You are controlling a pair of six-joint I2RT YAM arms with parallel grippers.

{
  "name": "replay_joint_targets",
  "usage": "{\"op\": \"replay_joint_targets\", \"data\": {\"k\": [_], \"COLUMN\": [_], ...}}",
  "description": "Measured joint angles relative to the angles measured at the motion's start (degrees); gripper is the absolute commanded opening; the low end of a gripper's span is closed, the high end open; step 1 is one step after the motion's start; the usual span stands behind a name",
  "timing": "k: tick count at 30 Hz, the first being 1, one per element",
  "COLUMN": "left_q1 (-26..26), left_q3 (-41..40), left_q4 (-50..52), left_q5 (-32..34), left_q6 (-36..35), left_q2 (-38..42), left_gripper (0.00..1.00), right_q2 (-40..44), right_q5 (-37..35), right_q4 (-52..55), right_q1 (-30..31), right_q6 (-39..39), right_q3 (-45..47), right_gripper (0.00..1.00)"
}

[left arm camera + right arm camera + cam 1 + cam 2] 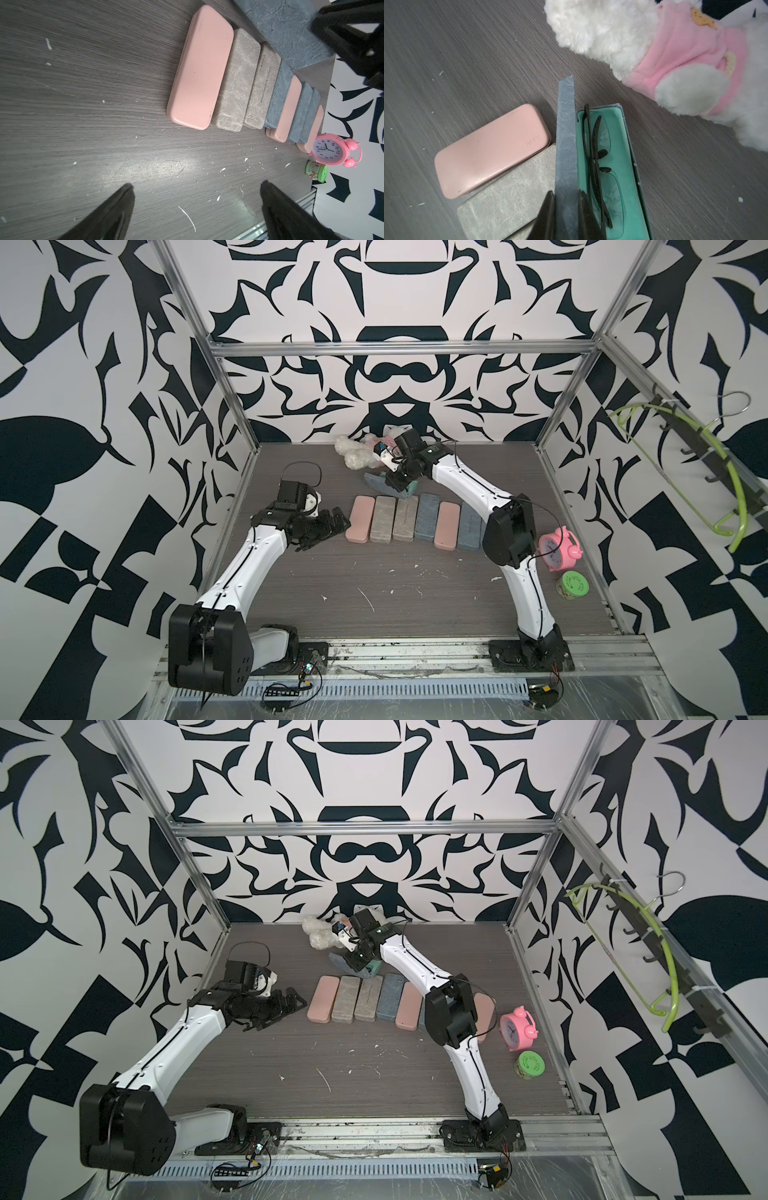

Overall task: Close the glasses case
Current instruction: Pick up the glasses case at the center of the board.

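One open case (616,133), eight closed cases (197,72), one clock (330,149), one jar (316,171), one plush toy (654,41).

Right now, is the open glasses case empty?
No, black glasses lie inside the teal-lined glasses case, seen in the right wrist view.

"SILKY" was found embossed on the pink case (492,149), left of centre in the right wrist view. "REFUELING FOR CHINA" was printed on a grey case (262,87). Numerals 1 to 12 were shown on the pink alarm clock (330,150).
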State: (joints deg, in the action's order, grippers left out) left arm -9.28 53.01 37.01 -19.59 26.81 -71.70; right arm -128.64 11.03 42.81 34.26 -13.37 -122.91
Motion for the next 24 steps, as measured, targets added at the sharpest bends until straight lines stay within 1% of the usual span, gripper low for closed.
{"op": "replay_joint_targets", "data": {"k": [5,10,13,21,24], "left_q1": [0.0,0.0,0.0,0.0,0.0], "left_q3": [0.0,0.0,0.0,0.0,0.0], "left_q4": [-0.2,-0.4,-0.4,-0.5,-0.6], "left_q5": [-0.2,-0.4,-0.5,-1.0,-1.2], "left_q6": [0.0,0.0,0.0,0.1,0.3], "left_q2": [0.0,0.0,0.0,0.0,0.0], "left_gripper": [1.0,1.0,1.0,1.0,1.0], "right_q2": [3.8,8.4,11.9,23.6,27.1], "right_q5": [-0.2,0.0,0.6,3.8,4.2], "right_q4": [-0.5,-1.9,-3.8,-10.9,-12.7], "right_q1": [0.0,0.0,0.0,0.2,0.8], "right_q6": [2.8,7.4,11.1,21.2,23.8], "right_q3": [1.8,6.1,11.0,28.1,32.2], "right_gripper": [0.02,0.02,0.03,0.04,0.04]}}
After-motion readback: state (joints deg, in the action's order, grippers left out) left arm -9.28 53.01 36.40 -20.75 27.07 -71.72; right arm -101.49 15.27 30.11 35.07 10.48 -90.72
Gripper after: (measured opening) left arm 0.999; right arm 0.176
